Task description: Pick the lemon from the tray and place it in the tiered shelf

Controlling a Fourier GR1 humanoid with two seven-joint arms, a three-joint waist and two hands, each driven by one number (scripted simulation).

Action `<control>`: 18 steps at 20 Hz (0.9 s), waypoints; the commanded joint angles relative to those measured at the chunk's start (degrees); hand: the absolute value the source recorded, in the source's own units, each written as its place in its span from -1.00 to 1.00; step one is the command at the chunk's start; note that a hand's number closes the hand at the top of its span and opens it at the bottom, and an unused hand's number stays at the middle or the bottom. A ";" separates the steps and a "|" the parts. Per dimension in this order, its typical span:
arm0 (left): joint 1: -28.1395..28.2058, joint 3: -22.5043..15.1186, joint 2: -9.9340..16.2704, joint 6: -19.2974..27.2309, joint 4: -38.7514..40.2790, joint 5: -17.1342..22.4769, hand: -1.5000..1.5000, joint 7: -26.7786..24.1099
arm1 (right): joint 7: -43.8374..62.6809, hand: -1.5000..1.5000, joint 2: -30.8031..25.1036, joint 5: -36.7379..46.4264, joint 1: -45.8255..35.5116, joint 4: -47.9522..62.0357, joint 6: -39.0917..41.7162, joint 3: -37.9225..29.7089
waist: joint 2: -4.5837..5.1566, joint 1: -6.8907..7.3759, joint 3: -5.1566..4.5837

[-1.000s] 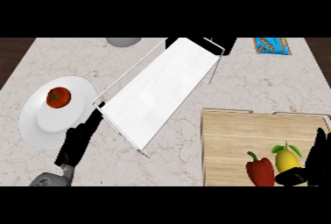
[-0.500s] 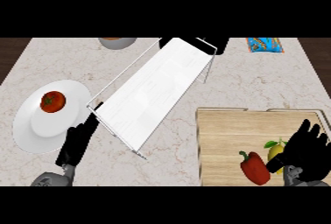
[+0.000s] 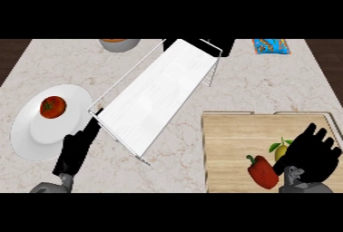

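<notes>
Right hand (image 3: 310, 153) on the tray (image 3: 231, 136), fingers spread over the lemon (image 3: 281, 150), not clamped; pepper (image 3: 262, 171) just left of it. Left hand (image 3: 75, 151) rests open left of the tray, beside the shelf (image 3: 157, 93).

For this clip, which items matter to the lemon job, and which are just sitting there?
Job: lemon, wooden tray, tiered shelf, right hand over the lemon.
Lying about: red pepper, tomato on a white plate, bowl, blue packet, left hand.

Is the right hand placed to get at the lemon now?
Probably yes: the right hand sits over the lemon on the tray, covering part of it, with only the pepper beside.
</notes>
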 commanded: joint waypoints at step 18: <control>0.57 3.34 -0.37 -2.77 1.03 -1.29 0.00 -1.74 | -7.81 1.00 7.05 8.72 -4.94 17.61 -2.22 -10.88 | 0.30 -0.05 0.30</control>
